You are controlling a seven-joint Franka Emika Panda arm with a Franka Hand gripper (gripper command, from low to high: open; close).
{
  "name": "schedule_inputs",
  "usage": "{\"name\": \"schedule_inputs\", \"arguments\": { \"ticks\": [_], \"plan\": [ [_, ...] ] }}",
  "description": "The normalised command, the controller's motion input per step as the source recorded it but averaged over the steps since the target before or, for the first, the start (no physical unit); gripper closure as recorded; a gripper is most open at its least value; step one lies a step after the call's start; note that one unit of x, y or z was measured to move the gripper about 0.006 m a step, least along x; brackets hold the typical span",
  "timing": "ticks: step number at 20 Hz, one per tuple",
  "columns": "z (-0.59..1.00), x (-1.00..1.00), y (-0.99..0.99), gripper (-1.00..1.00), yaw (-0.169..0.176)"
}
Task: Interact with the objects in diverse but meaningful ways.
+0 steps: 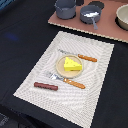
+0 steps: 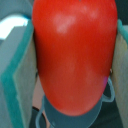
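**One tomato held, pot beneath: stock at this moment**

Item 1. A glossy red toy tomato [image 2: 75, 52] is clamped between the two padded fingers [image 2: 22, 85] of the gripper [image 2: 75, 65], the pads pressed flat against its sides. It fills about half the wrist view. The arm itself is not seen in the exterior view.

Item 2. A grey two-handled toy pot [image 2: 75, 117] is glimpsed directly under the tomato, a handle showing at each side. In the exterior view a grey two-handled pot [image 1: 65, 8] stands on the brown board [image 1: 75, 22] at the far edge (whether it is the same pot cannot be told).

Item 3. A yellow cheese wedge [image 1: 72, 64] is laid on a round tan plate [image 1: 61, 67], flanked by orange-handled cutlery [image 1: 75, 83] on a pale woven placemat [image 1: 35, 80].

Item 4. A brown toy sausage [image 1: 45, 86] is laid on the mat, near the plate.

Risks noted, as judgement only. The tomato is round and smooth, so it may be squeezed out of the flat pads if tilted. If released off centre, the pot rim may be struck and the tomato sent rolling across the board. A light pot may also be tipped by a descending finger.
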Motion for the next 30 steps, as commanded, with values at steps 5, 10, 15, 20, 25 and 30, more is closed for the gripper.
{"name": "schedule_inputs", "arguments": {
  "ticks": [5,10,15,20,25,30],
  "plan": [
    [-0.39,-0.56,0.33,1.0,0.122],
    [-0.31,-0.74,0.26,1.0,0.108],
    [-0.19,-0.53,0.2,1.0,0.084],
    [-0.22,-0.09,0.0,1.0,0.044],
    [-0.29,-0.02,-0.02,1.0,0.023],
    [-0.44,-0.21,-0.02,1.0,0.024]
  ]
}}
